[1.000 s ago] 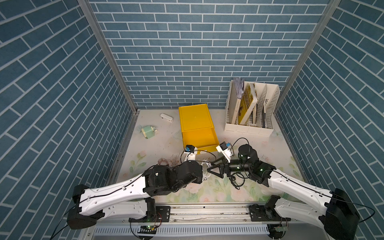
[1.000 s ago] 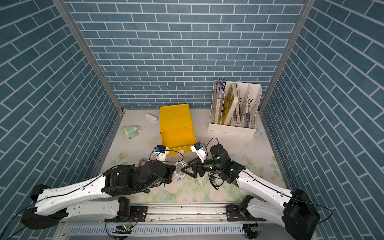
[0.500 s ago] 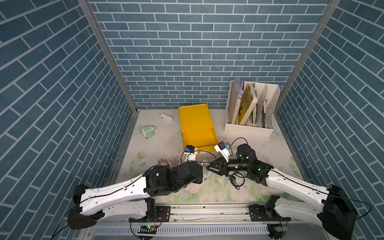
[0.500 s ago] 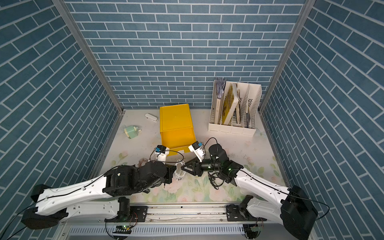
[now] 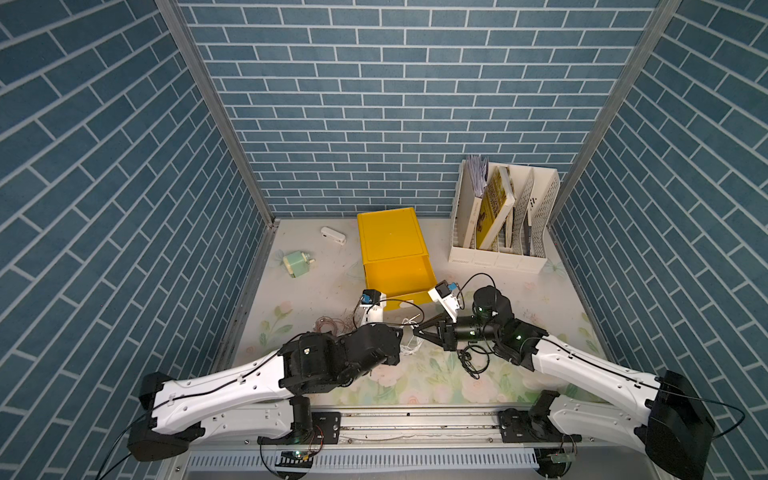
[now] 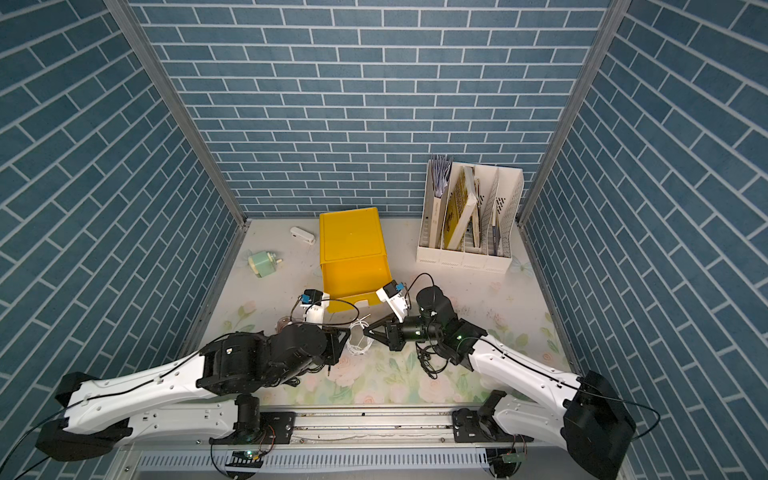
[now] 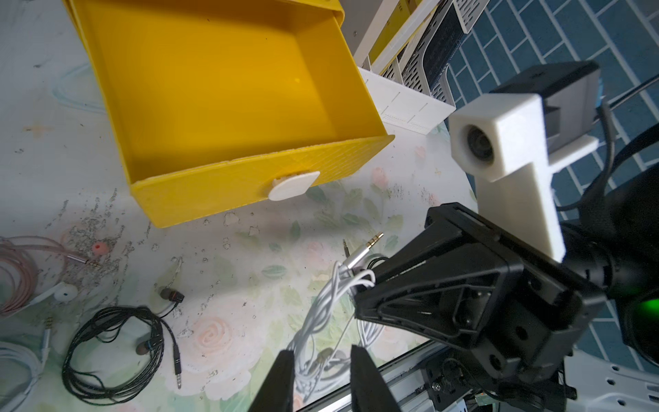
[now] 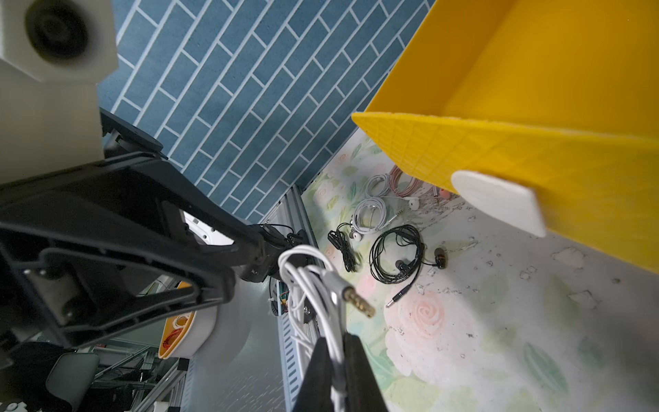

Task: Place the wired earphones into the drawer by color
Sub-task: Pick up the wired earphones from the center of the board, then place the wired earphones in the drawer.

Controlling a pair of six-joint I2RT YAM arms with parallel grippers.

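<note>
White wired earphones (image 8: 306, 281) hang in the air as a loose coil between both arms (image 5: 409, 338). My right gripper (image 8: 337, 353) is shut on their cable near the plug. My left gripper (image 7: 322, 360) stands open, with the coil's lower loops (image 7: 328, 303) loose between its fingers. Just beyond them, one yellow drawer (image 7: 249, 182) of the cabinet (image 5: 390, 237) is pulled out and empty. On the mat lie black earphones (image 7: 114, 349), a smaller black coil (image 8: 342, 246), a white coil (image 8: 371, 214) and pinkish ones (image 7: 18, 274).
A white file rack (image 5: 503, 232) with books stands at the back right. A small green object (image 5: 296, 264) and a white one (image 5: 332, 236) lie at the back left. A black cable loop (image 5: 471, 361) lies under my right wrist.
My right gripper has moved in and shut on the white earphones. My left gripper's jaws, shut on them before, have parted.
</note>
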